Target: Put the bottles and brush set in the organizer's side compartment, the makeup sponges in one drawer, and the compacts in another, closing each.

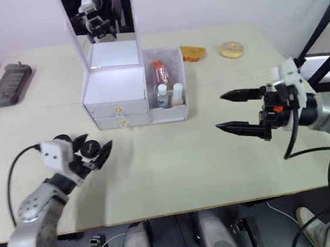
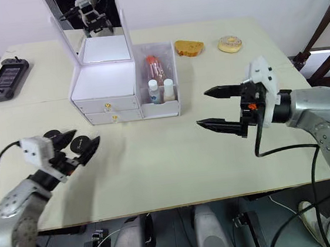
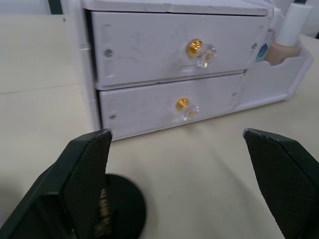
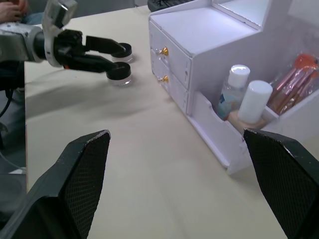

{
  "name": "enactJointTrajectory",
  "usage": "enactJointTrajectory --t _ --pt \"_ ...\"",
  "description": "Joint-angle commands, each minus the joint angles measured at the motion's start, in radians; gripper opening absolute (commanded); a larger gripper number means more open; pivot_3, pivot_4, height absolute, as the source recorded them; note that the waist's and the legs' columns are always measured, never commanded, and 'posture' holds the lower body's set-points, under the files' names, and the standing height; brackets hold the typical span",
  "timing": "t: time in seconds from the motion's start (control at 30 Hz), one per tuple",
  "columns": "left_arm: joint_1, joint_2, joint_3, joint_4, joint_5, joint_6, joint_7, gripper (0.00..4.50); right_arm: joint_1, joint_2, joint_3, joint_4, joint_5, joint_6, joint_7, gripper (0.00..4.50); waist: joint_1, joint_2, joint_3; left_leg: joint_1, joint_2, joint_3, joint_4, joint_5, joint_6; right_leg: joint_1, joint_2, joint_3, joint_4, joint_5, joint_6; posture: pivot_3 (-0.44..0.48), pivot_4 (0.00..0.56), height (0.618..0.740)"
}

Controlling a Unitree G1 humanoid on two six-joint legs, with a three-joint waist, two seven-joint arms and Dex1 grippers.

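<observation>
Standing bottled and brushed, the side compartment [image 2: 160,87] is filled; both spread hands, left hand [image 2: 76,146] nearing drawers, right hand [image 2: 217,107] idling.

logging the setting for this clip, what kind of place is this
Probably a robot test room or lab, not a home: a plain pale table against a bare wall, set with a white organizer, a handheld game console, and what look like toy pastries.
</observation>
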Motion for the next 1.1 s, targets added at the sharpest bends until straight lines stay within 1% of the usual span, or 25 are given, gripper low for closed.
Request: enactJointTrajectory --t 0.03,0.1,0.17,0.37,0.47,0.5,0.83,1.07,1.1 --pt "-0.031 -0.059 -0.081 -0.01 0.083 0.003 0.109 4.45 -0.034 -0.01 -0.004 -0.058 0.019 0.032 -0.05 4.5 0.002 0.0 0.0 0.0 0.0 0.0 0.0 0.0 0.0 0.0 0.0 0.0 0.0 0.0 0.0 0.0 0.15 0.738" --pt "-0.059 -0.091 -0.116 0.011 0.104 0.009 0.139 4.45 -0.047 -0.003 0.007 -0.062 0.001 0.037 -0.08 4.5 0.002 0.0 0.0 0.0 0.0 0.0 0.001 0.0 0.0 0.0 0.0 0.0 0.0 0.0 0.0 0.0 0.15 0.738" --pt "-0.087 -0.103 -0.149 0.029 0.132 0.011 0.154 4.45 -0.053 0.005 0.016 -0.069 0.0 0.039 -0.098 4.5 0.002 0.0 0.0 0.0 0.0 -0.001 0.002 0.0 0.0 0.001 0.0 0.0 0.001 0.0 0.0 0.0 0.15 0.738" --pt "-0.161 -0.149 -0.207 0.08 0.181 0.032 0.208 4.45 -0.043 -0.004 0.025 -0.086 -0.013 0.031 -0.125 4.5 0.004 0.0 0.0 0.0 -0.001 -0.001 0.002 0.0 0.0 0.002 0.0 0.0 0.001 0.0 0.0 0.0 0.15 0.738" --pt "-0.186 -0.157 -0.222 0.1 0.205 0.044 0.224 3.63 -0.042 -0.007 0.021 -0.088 -0.014 0.032 -0.127 4.5 0.004 0.0 0.0 0.0 -0.001 -0.001 0.002 0.0 0.0 0.002 0.0 0.0 0.001 0.0 0.0 0.0 0.15 0.738" --pt "-0.194 -0.155 -0.229 0.107 0.218 0.048 0.23 3.23 -0.046 -0.007 0.017 -0.088 -0.011 0.034 -0.128 4.5 0.004 0.0 0.0 0.0 -0.001 -0.001 0.002 0.0 0.0 0.002 0.001 0.0 0.001 0.0 0.0 0.0 0.15 0.738" --pt "-0.243 -0.169 -0.245 0.138 0.272 0.039 0.26 3.23 -0.063 -0.01 0.01 -0.089 -0.004 0.037 -0.131 4.5 0.006 0.0 0.0 0.0 -0.001 -0.002 0.002 0.0 0.0 0.002 0.001 0.0 0.001 0.0 0.0 0.0 0.15 0.738" --pt "-0.267 -0.188 -0.274 0.169 0.306 0.027 0.265 3.23 -0.069 -0.015 0.012 -0.082 -0.012 0.031 -0.123 4.5 0.018 0.0 0.0 0.0 -0.001 -0.002 0.002 0.0 0.0 0.002 0.001 0.0 0.001 0.0 0.0 0.0 0.15 0.738" --pt "-0.272 -0.19 -0.276 0.175 0.31 0.025 0.267 2.97 -0.07 -0.016 0.011 -0.081 -0.013 0.031 -0.122 4.5 0.021 0.0 0.0 0.0 -0.001 -0.002 0.002 0.0 0.0 0.002 0.001 0.0 0.001 0.0 0.0 0.0 0.15 0.738"
